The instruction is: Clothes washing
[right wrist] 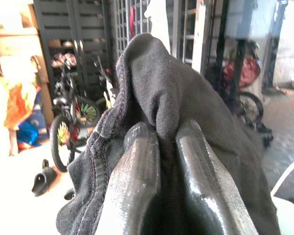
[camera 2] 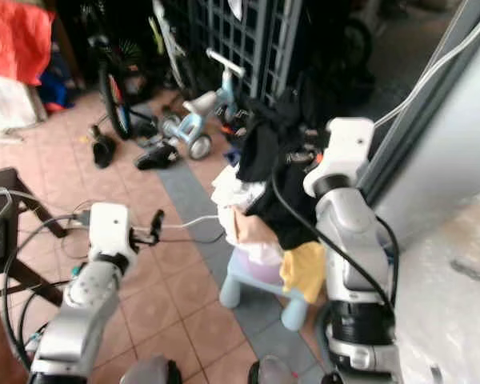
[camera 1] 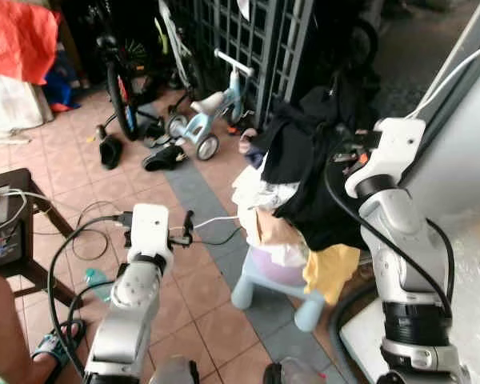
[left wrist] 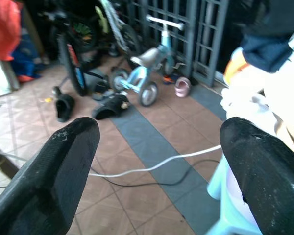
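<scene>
Evidently the black garment (right wrist: 186, 93) is being lifted off the laundry pile (camera 1: 284, 212) heaped on a small plastic stool (camera 1: 266, 282); the right gripper (right wrist: 167, 161) has its fingers clamped on a fold. The left gripper (left wrist: 159, 166) hovers spread wide, empty. Next, I judge, comes carrying it clear to the washer.

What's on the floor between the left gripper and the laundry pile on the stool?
Bare tile crossed by a white cable and a thin dark one, as the left wrist view shows. The left gripper, jaws open, holds nothing; the laundry pile sits beyond.
</scene>
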### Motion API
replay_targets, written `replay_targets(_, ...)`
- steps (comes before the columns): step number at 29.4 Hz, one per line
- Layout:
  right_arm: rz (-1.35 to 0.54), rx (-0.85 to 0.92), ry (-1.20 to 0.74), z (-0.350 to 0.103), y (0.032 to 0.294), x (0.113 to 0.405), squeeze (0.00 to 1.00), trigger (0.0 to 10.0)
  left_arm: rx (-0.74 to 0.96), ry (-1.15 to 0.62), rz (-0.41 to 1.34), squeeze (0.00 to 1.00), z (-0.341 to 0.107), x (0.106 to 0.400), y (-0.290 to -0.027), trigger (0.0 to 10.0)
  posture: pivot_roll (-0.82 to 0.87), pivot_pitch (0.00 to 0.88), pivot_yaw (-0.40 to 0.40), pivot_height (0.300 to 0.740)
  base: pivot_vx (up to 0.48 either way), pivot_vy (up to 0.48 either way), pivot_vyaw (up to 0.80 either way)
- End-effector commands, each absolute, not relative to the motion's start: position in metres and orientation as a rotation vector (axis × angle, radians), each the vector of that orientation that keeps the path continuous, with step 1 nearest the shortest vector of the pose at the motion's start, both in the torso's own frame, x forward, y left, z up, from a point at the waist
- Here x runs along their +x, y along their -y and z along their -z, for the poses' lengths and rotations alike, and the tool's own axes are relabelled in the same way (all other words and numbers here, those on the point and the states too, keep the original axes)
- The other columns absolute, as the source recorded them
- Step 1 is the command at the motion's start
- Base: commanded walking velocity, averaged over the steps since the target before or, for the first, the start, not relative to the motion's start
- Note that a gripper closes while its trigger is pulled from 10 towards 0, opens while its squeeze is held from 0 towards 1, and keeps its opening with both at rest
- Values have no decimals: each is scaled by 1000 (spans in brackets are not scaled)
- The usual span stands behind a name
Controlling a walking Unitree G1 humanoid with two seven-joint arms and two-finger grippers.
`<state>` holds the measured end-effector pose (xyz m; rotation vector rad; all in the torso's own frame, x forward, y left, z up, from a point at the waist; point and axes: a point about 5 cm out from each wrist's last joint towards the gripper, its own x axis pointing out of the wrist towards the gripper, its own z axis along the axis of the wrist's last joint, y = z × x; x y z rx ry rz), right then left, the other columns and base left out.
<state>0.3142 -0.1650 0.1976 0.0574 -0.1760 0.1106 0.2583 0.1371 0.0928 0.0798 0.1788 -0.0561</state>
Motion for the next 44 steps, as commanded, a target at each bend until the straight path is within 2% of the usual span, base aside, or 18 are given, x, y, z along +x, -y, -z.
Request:
replay_targets(1, -115, 50, 232, -210, 165, 314, 0, 0, 76, -189, 66, 0, -91, 258, -133, 10000, -18, 0, -3, 740, 0, 0, 0)
replay_targets(5, -103, 46, 225, -208, 166, 314, 0, 0, 74, -189, 68, 0, -91, 258, -133, 10000, -21, 0, -2, 740, 0, 0, 0)
replay_targets(6, -100, 45, 224, -208, 167, 314, 0, 549, 75, -189, 69, 0, -91, 258, -133, 10000, -21, 0, -2, 740, 0, 0, 0)
replay_targets(7, -94, 42, 223, -208, 167, 314, 0, 2510, 75, -187, 71, 0, -91, 258, -133, 10000, -21, 0, -2, 740, 0, 0, 0)
replay_targets(8, -89, 40, 222, -207, 168, 314, 0, 3961, 75, -186, 72, 0, -91, 258, -132, 10000, -21, 0, -2, 740, 0, 0, 0)
replay_targets(9, -85, 37, 220, -207, 169, 314, 0, 4510, 75, -185, 72, 0, -91, 258, -132, 10000, -22, 0, -1, 740, 0, 0, 0)
replay_targets(11, -77, 34, 215, -206, 170, 314, 0, 4588, 75, -185, 72, 0, -92, 259, -133, 10000, -23, 0, 0, 740, 0, 0, 0)
replay_targets(12, -67, 30, 207, -205, 171, 315, 0, 10000, 73, -183, 70, 0, -92, 259, -133, 10000, -24, 0, 0, 740, 0, 0, -800)
replay_targets(26, -46, 3, 185, -197, 172, 311, 0, 10000, 37, -133, 107, 0, -99, 258, -129, 10000, -30, 0, 4, 740, 0, -18, -800)
replay_targets(31, -45, -121, 241, -197, 174, 304, 0, 10000, 36, -135, 108, 0, -98, 258, -130, 10000, -31, 0, 2, 740, 0, -325, -800)
replay_targets(33, -41, -175, 250, -191, 174, 296, 0, 10000, 38, -137, 103, 0, -97, 258, -130, 10000, -33, 0, 5, 740, 0, 0, -481)
replay_targets(34, -38, -179, 209, -174, 173, 286, 0, 10000, 45, -136, 95, 0, -96, 258, -131, 10000, -38, 0, 16, 740, 0, 0, 0)
replay_targets(44, 5, -168, 55, -121, 166, 272, 0, 10000, 126, -83, 68, 0, -96, 268, -134, 10000, -23, 0, 38, 740, 0, 0, 0)
